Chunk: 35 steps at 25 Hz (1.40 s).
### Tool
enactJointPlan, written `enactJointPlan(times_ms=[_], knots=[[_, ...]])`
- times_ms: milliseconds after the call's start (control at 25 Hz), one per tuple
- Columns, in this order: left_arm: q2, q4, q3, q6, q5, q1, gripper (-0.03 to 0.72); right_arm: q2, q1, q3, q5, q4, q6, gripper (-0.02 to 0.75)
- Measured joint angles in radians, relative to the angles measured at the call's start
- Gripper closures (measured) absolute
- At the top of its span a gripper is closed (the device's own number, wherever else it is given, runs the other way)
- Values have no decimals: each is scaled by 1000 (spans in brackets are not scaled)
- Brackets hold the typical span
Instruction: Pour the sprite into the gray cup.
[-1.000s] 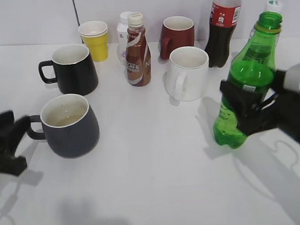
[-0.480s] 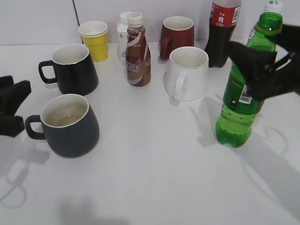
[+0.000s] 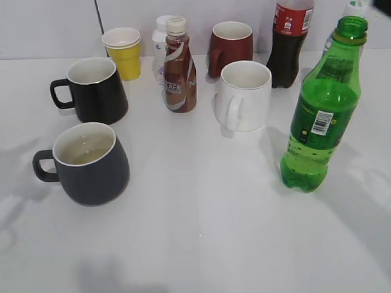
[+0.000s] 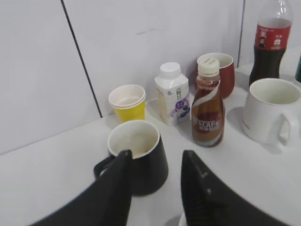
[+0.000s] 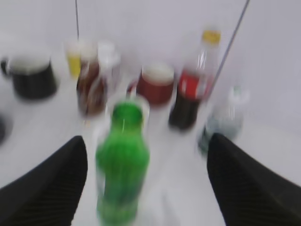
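Note:
The sprite (image 3: 320,116), a green bottle with no cap, stands upright on the white table at the right. It also shows, blurred, in the right wrist view (image 5: 122,165). The gray cup (image 3: 93,164) stands at the front left, its handle to the left, with a little liquid inside. My right gripper (image 5: 146,141) is open wide, in front of and above the sprite, holding nothing. My left gripper (image 4: 155,162) is open and empty, above the table and facing the black mug (image 4: 138,160). In the exterior view only dark slivers of the arms show at the top corners.
A black mug (image 3: 94,89), a yellow paper cup (image 3: 123,52), a coffee bottle (image 3: 178,67), a small white bottle (image 3: 160,41), a red mug (image 3: 230,45), a white mug (image 3: 245,93), a cola bottle (image 3: 291,37) and a clear water bottle (image 3: 354,9) stand at the back.
My right gripper has moved away from the sprite and has risen out of the exterior view. My left gripper has moved up and away from the gray cup.

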State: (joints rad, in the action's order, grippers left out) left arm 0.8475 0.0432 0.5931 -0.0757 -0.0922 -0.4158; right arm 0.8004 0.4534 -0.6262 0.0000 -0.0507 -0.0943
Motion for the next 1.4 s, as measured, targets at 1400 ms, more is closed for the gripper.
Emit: enactJointPlan(times_ms=[1400], knots=[[-855,62,-74,133,-980,50,182,-782,0,119,1078,8,105,143]])
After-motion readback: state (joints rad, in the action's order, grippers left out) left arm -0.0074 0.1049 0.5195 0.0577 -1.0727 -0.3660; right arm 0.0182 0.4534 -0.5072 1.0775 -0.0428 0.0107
